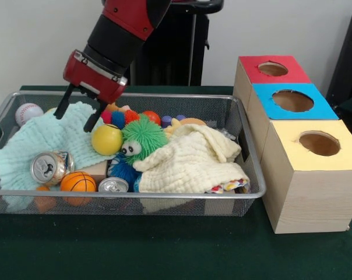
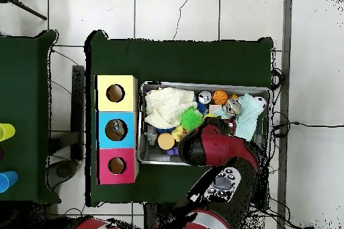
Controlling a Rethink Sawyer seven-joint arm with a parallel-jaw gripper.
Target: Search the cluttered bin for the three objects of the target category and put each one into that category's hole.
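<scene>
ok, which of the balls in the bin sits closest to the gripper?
The plain yellow ball, just below and right of the open gripper. The white baseball lies off by the left wall, and the orange basketball by the front wall.

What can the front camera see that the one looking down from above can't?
Only the front view shows the open red and black gripper over the pale green cloth, and the white baseball. Only the overhead view shows something lying inside the blue box's hole. Both show the orange mini basketball, the fuzzy green ball and the silver wire bin.
</scene>
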